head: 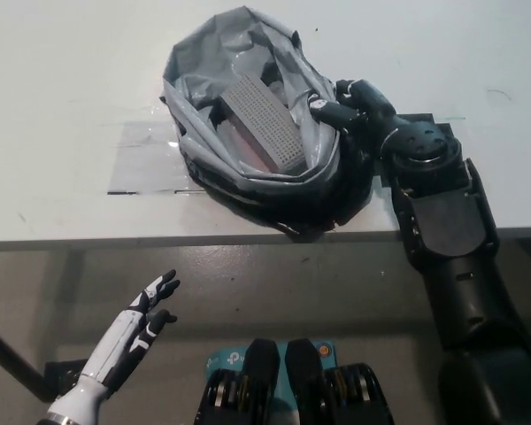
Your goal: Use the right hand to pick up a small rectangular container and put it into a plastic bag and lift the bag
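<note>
A grey plastic bag (197, 146) lies open on the white table (62, 80), near its front edge. Inside it rests the small rectangular container (264, 122), grey with a dotted top, lying at a slant. My black right hand (356, 100) is at the bag's right rim, its fingers curled onto the rim's edge. The bag still sits on the table. My white left hand (142, 320) rests open below the table edge at lower left, away from the bag.
A clear taped patch (142, 159) lies on the table left of the bag. A black flat piece (442, 124) shows under my right wrist. The table's front edge (115, 239) runs just below the bag.
</note>
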Robot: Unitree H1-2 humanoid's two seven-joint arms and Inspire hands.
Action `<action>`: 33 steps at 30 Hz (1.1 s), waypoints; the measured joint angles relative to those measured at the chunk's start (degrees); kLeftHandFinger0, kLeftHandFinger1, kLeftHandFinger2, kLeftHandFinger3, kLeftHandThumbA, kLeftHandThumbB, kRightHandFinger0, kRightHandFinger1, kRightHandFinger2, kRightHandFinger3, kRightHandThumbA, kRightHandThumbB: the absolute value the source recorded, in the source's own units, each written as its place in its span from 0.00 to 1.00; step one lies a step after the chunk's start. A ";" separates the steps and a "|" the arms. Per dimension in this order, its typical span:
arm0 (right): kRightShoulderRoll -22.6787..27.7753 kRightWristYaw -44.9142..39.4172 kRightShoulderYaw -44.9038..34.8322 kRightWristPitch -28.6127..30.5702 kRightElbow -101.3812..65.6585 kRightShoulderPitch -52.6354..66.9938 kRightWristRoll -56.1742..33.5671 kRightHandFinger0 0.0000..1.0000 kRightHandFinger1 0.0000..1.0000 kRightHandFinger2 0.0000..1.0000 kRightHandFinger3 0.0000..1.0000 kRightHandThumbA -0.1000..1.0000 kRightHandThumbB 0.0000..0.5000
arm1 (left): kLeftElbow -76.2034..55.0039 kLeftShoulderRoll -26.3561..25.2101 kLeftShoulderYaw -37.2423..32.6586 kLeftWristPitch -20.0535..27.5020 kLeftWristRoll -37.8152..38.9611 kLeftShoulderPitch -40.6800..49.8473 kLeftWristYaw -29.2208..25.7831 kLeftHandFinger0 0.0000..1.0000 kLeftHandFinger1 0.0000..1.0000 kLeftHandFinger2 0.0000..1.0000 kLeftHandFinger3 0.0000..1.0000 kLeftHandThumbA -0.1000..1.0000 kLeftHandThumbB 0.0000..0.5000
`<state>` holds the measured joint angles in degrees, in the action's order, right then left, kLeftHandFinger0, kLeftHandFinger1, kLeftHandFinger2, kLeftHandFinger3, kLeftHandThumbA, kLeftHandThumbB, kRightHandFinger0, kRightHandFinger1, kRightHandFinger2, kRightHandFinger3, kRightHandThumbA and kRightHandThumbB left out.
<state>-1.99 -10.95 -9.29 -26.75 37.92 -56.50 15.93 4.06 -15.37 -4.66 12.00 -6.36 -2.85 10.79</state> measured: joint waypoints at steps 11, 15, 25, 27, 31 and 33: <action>-2.12 -1.17 -1.75 -0.16 -9.02 -1.16 -5.07 0.00 0.11 0.17 0.27 0.36 0.36 | 0.02 0.00 0.04 0.02 -0.01 0.26 0.01 0.79 1.00 1.00 1.00 0.97 1.00; -4.28 -1.02 -3.10 -0.18 -11.37 -5.19 -7.55 0.04 0.40 0.56 0.13 0.31 0.35 | 0.02 0.02 0.05 0.03 0.05 0.85 0.02 0.79 1.00 1.00 1.00 0.96 1.00; -5.54 1.54 -4.80 -0.18 -8.88 -18.42 -12.07 0.07 0.57 0.94 0.76 0.29 0.35 | 0.05 0.03 0.06 0.22 0.07 2.00 0.01 0.78 1.00 1.00 1.00 0.97 1.00; -5.36 1.95 -4.87 -0.18 -7.63 -20.29 -12.48 0.01 0.53 0.91 0.70 0.28 0.32 | 0.05 0.03 0.04 0.24 0.07 2.01 0.01 0.76 1.00 1.00 1.00 0.97 1.00; -4.57 3.28 -4.97 -0.19 -3.74 -25.50 -14.07 0.00 0.52 0.92 0.76 0.27 0.30 | 0.04 0.03 0.01 0.27 0.04 2.14 0.01 0.75 1.00 1.00 1.00 0.97 1.00; -4.02 3.65 -4.84 -0.19 -2.62 -27.45 -14.60 0.00 0.54 0.95 0.78 0.29 0.29 | 0.04 0.04 -0.05 0.27 0.00 2.33 0.01 0.76 1.00 1.00 1.00 0.98 1.00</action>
<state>-6.01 -7.30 -14.13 -26.95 35.31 -83.95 1.33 4.10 -15.33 -4.71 12.28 -6.35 -0.53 10.79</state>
